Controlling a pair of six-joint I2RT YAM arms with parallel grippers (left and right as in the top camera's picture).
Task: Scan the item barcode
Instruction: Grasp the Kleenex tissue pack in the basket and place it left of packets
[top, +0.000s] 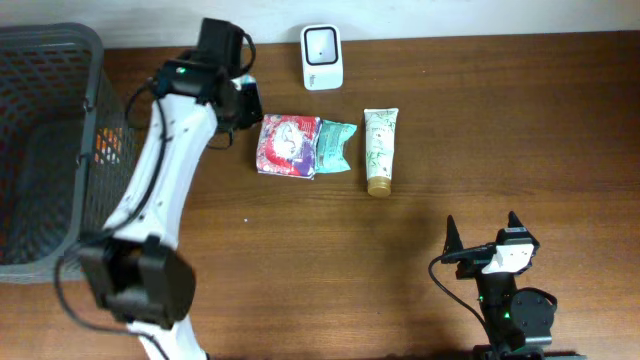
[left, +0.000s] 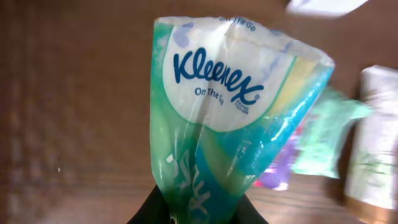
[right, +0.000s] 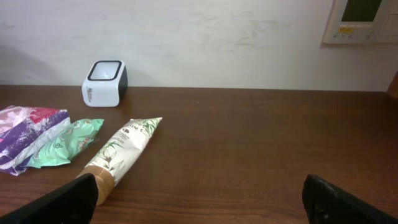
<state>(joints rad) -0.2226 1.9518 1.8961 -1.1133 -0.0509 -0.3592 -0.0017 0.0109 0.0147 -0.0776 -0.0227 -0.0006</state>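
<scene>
scanner (top: 322, 57) sits at the far edge of the table (top: 500, 120). at its six o'clock, a row: flat pack (top: 288, 145), pouch (top: 333, 145) touching it at three o'clock, tube (top: 380, 150) just beside, three o'clock again. basket (top: 40, 150) out at nine o'clock. tissue pack (left: 230, 118) in the left gripper (top: 248, 105), eleven o'clock of the flat pack.

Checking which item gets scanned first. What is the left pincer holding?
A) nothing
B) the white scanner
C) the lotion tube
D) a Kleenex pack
D: the left pincer is shut on the Kleenex pack, whose logo shows plainly in the wrist view.
</scene>
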